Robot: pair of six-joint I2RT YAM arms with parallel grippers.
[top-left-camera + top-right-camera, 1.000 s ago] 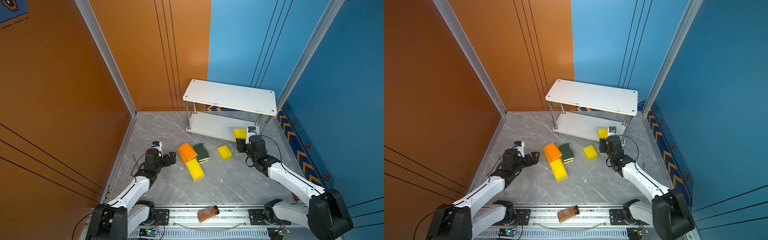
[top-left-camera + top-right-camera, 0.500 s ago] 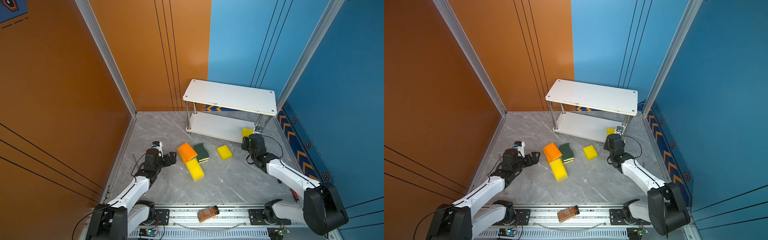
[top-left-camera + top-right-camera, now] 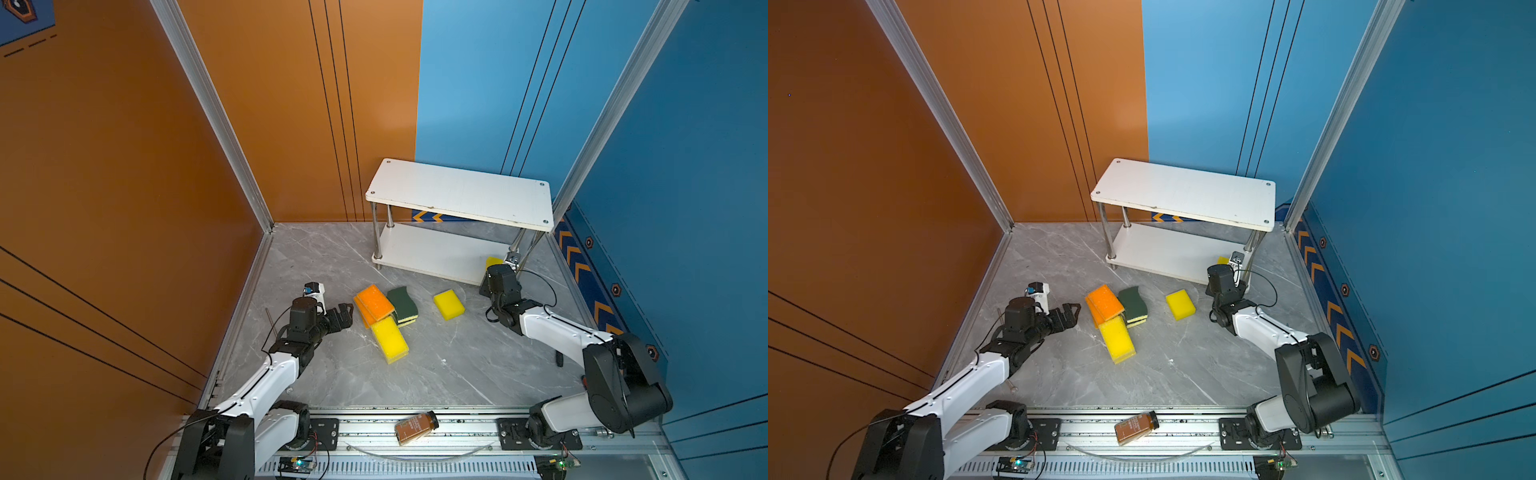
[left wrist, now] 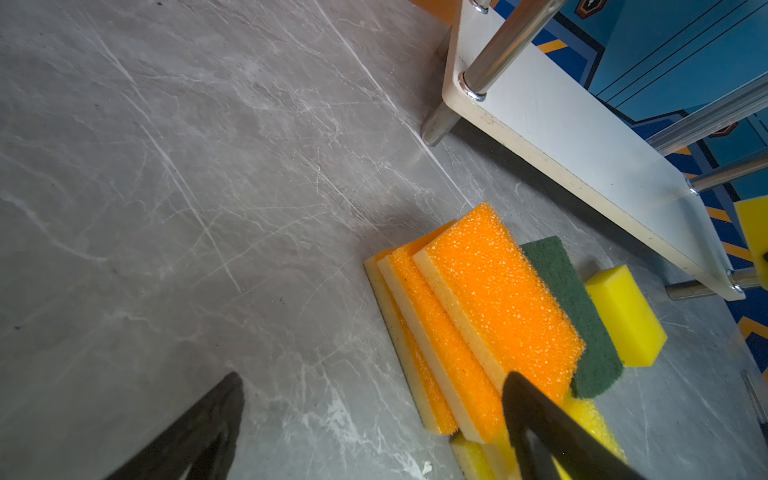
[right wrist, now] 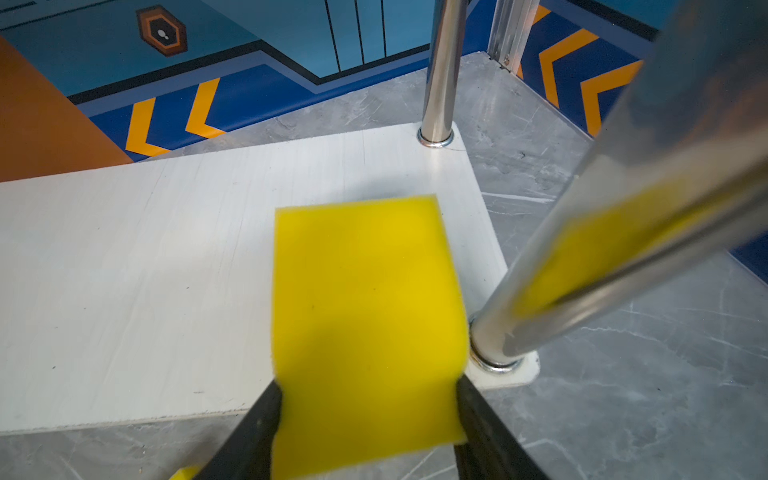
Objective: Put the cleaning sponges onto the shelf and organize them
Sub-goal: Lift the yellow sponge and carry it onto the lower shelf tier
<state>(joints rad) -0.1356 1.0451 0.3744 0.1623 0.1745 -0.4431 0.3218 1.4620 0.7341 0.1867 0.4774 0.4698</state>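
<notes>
Gripping yellow sponge (image 5: 365, 316) at shelf's (image 3: 457, 195) lower board, near right corner.
Pinched between right jaws beside metal post (image 5: 582, 257); left jaws wide open, empty, near orange sponges (image 3: 375, 302) on worktop (image 3: 436, 374).

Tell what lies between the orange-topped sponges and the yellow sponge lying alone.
A dark-green-topped sponge, beside the orange-topped sponges, apart from the yellow sponge; both top views show it.
</notes>
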